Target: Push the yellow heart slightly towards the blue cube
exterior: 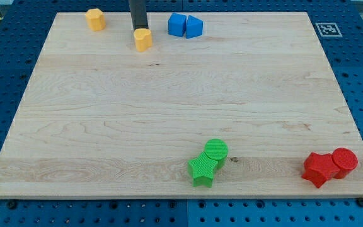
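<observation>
The yellow heart (143, 39) lies near the view's top, left of centre. My tip (138, 28) comes down from the top edge and touches the heart's upper-left side. The blue cube (177, 24) sits to the heart's upper right, a short gap away. A blue triangular block (194, 27) rests against the cube's right side.
A yellow hexagon block (95, 19) sits at the top left. A green cylinder (216, 151) and green star (202, 169) touch near the bottom centre. A red star (319, 168) and red cylinder (345, 160) touch at the bottom right. The wooden board (169, 107) lies on a blue perforated table.
</observation>
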You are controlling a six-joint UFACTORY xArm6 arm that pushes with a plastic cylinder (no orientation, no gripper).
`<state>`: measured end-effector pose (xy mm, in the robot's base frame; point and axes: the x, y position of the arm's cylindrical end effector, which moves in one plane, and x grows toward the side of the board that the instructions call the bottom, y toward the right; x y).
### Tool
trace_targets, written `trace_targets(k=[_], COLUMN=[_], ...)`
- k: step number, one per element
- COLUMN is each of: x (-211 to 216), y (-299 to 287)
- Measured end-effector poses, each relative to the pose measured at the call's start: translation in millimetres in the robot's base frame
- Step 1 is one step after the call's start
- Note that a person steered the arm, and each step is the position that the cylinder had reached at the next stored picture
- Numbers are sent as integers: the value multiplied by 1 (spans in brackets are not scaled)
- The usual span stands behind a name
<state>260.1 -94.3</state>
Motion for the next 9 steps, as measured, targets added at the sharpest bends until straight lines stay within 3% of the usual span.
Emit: trace_targets(k=[1,3,9], x=[16,51,31], y=[-44,-48,6])
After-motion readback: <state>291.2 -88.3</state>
